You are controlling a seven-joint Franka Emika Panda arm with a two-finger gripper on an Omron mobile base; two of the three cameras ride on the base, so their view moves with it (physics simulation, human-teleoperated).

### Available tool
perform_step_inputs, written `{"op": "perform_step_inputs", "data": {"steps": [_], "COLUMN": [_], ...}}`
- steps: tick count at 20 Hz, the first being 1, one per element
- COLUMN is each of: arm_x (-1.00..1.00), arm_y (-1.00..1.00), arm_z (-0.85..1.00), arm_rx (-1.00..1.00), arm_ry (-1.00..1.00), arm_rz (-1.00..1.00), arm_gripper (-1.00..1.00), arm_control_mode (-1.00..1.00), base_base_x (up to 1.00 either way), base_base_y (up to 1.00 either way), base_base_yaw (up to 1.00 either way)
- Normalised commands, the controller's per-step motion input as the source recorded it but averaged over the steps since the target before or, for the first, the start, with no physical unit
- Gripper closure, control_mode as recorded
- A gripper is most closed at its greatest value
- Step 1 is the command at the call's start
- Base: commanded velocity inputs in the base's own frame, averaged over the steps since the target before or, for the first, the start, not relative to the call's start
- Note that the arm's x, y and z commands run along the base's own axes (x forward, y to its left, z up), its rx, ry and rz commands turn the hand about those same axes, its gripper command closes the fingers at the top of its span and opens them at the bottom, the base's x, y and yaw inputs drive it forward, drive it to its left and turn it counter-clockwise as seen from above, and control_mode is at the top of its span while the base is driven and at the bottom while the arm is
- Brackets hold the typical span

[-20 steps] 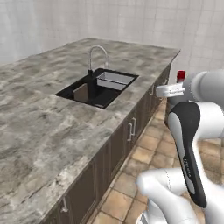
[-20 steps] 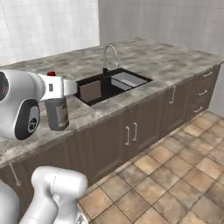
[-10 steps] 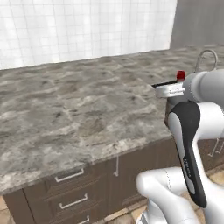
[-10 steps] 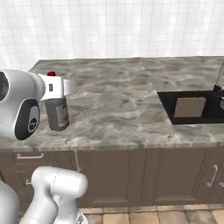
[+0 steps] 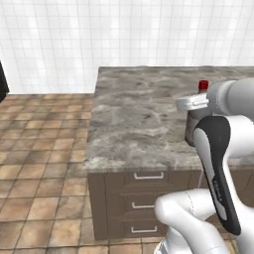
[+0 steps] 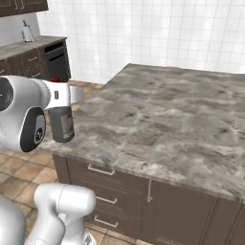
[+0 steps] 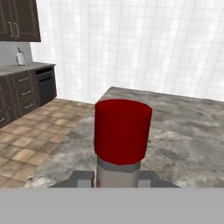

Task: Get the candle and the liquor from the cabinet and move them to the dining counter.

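My gripper [image 6: 63,97] is shut on the neck of the liquor [image 6: 62,125], a dark grey bottle with a red cap [image 7: 123,130]. I hold the bottle [image 5: 194,125] upright in the air at the near edge of the dining counter [image 5: 141,116], a large island with a veined marble top on a brown base. In the hand view the gripper [image 7: 117,179] clasps the neck just below the cap. A dark wooden wall cabinet [image 7: 17,19] hangs far off at the upper left. The candle is out of view.
Brown drawers with short handles [image 5: 148,176] line the counter's front. A low dark unit with an appliance [image 6: 56,60] stands by the white tiled wall [image 5: 124,34]. Tiled floor [image 5: 39,163] lies open to the left of the island.
The whole picture has swung: the base has moved along the island, so the sink has left the views and the counter's end and floor show. The bottle stays in my grip.
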Motion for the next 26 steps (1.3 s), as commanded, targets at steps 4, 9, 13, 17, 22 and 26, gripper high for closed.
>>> {"op": "perform_step_inputs", "data": {"steps": [4, 9, 13, 17, 22, 26], "arm_x": [0.00, 0.00, 0.00, 0.00, 0.00, 0.00], "arm_y": [0.00, 0.00, 0.00, 0.00, 0.00, 0.00], "arm_z": [0.00, 0.00, 0.00, 0.00, 0.00, 0.00], "arm_rx": [0.00, 0.00, 0.00, 0.00, 0.00, 0.00], "arm_ry": [0.00, 0.00, 0.00, 0.00, 0.00, 0.00], "arm_rz": [0.00, 0.00, 0.00, 0.00, 0.00, 0.00], "arm_gripper": [1.00, 1.00, 1.00, 1.00, 1.00, 1.00], "arm_control_mode": [1.00, 1.00, 1.00, 1.00, 1.00, 1.00], "base_base_x": [0.30, 0.12, 0.16, 0.26, 0.68, 1.00], "base_base_y": [1.00, 1.00, 1.00, 1.00, 1.00, 1.00], "base_base_yaw": [-0.05, -0.01, 0.00, 0.00, 0.00, 0.00]}}
